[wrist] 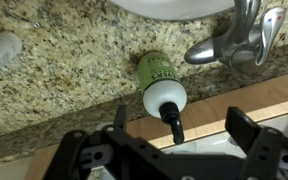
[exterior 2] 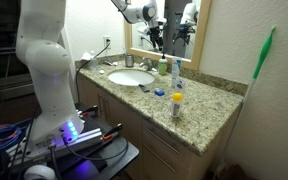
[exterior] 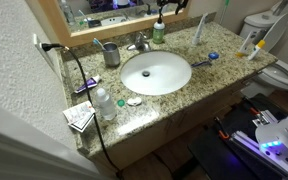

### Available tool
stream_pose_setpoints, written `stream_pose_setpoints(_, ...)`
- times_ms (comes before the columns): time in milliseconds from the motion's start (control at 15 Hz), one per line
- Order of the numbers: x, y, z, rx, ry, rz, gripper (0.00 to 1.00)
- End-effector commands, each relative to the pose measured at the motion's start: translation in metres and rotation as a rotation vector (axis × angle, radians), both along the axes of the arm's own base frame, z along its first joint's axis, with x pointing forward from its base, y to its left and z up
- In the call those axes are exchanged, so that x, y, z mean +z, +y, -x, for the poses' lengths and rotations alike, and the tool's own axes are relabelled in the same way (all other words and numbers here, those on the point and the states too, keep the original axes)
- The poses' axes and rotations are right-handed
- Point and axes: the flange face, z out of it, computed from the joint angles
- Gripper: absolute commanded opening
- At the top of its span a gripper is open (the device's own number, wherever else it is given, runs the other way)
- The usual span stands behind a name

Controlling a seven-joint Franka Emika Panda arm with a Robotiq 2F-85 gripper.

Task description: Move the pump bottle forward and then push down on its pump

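The pump bottle is small and green. It stands at the back of the counter by the mirror, beside the faucet, and shows in both exterior views. Its pump has a white collar and, seen from above, a dark head and spout. My gripper hangs open right above the bottle. The pump lies between the two fingers, nearer the left one, and touches neither. In both exterior views the gripper sits just over the bottle's top.
The sink lies in front of the bottle. A metal cup stands beside the faucet. A clear white-capped bottle and a white yellow-capped bottle stand near the counter's front edge. The mirror's wooden frame is close behind the bottle.
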Motion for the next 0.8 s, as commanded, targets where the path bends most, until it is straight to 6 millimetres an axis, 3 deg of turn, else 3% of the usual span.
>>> stream_pose_setpoints(0,-0.002,0.002,-0.007,-0.002,-0.003,0.000,1.00)
stream_pose_setpoints(333,-0.032,-0.006,-0.034,0.018,-0.023,0.054,1.00)
stream_pose_setpoints(733,-0.040,-0.007,-0.063,0.051,-0.065,0.018,1.00)
